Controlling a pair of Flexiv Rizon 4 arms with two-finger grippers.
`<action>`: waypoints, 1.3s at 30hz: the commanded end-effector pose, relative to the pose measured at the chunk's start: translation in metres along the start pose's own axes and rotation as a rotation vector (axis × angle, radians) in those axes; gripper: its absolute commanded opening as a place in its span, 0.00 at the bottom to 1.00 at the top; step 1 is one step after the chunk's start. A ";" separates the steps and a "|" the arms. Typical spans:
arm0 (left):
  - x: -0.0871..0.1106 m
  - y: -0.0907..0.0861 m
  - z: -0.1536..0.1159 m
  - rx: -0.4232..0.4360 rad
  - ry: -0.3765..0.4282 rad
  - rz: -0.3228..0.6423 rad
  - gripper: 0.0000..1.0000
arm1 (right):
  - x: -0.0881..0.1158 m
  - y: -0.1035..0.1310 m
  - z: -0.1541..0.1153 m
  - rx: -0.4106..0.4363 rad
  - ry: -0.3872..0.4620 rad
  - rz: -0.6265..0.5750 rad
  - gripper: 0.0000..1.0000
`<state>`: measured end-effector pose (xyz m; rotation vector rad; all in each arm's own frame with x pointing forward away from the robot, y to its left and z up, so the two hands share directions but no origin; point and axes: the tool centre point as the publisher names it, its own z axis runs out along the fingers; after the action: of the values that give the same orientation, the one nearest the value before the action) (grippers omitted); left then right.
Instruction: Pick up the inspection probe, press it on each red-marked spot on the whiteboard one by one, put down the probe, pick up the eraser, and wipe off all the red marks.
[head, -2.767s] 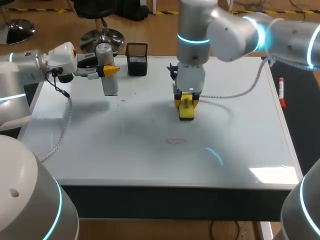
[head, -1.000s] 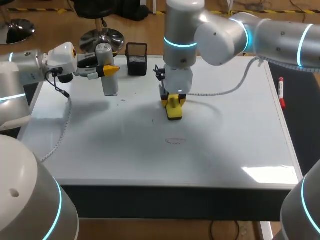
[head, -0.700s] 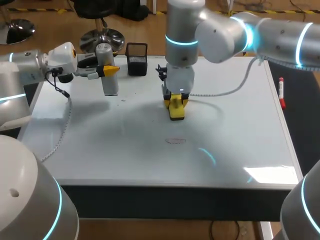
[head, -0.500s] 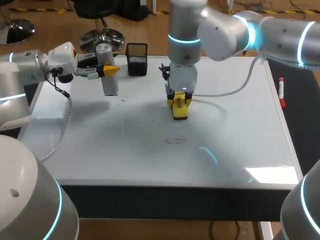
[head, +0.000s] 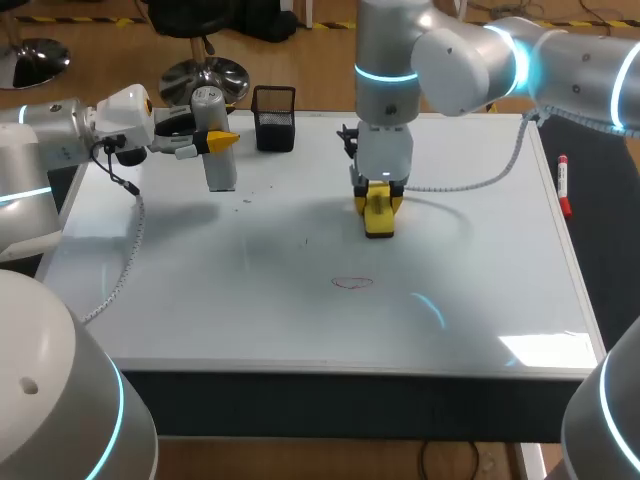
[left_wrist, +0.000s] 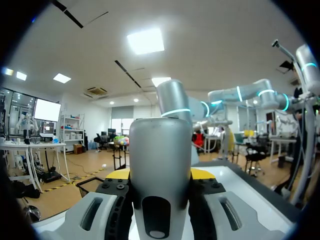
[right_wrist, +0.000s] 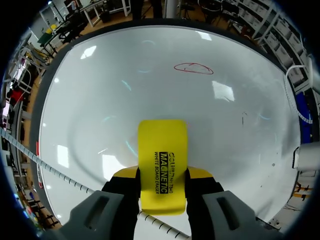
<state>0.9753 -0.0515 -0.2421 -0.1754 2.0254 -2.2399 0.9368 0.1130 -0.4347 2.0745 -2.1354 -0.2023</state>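
My right gripper is shut on the yellow eraser, holding it flat with its underside at the whiteboard, right of the middle. A red oval mark lies nearer the front, apart from the eraser. In the right wrist view the eraser sits between the fingers of the right gripper, and the red mark lies well ahead of it. At the back left my left gripper is shut on the grey cylindrical probe, held upright above the board. The probe fills the left gripper in the left wrist view.
A black mesh pen holder stands at the board's back edge, right of the probe. A red marker lies off the right edge. Small dark specks dot the board left of the eraser. The right arm's cable hangs over the back right.
My right gripper has carried the eraser to the right over the board. The left arm and the probe have not moved.
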 end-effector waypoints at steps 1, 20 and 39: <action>0.001 -0.001 0.001 -0.001 -0.005 0.002 0.00 | 0.014 -0.004 0.026 -0.002 0.011 0.007 0.00; 0.001 -0.001 0.001 -0.001 -0.005 0.002 0.00 | 0.060 -0.013 -0.044 0.130 -0.049 0.092 0.00; 0.001 -0.001 0.001 -0.001 -0.005 0.002 0.00 | 0.138 -0.102 -0.071 0.124 0.004 0.197 0.00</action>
<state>0.9752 -0.0516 -0.2421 -0.1755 2.0254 -2.2399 1.0311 -0.0232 -0.3854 1.9252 -2.4108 -0.0047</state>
